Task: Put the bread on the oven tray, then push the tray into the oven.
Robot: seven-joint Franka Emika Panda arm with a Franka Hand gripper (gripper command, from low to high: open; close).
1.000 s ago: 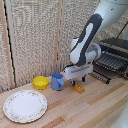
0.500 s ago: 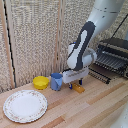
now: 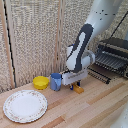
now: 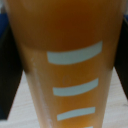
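With white boxy clamp (image 3: 76, 86) lowered over small oblong orange-tan bread (image 3: 78, 89) on wooden table (image 3: 95, 107), wrist view fills with orange loaf (image 4: 65, 65) between dark fingers (image 4: 10, 70); closure: cannot tell. Bread beside blue cup (image 3: 55, 81), apart from barred oven pan (image 3: 111, 61). Likely grasp stage.

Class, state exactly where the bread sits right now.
In the exterior view, the bread lies on the wooden table, directly under the clamp, just right of the blue cup.
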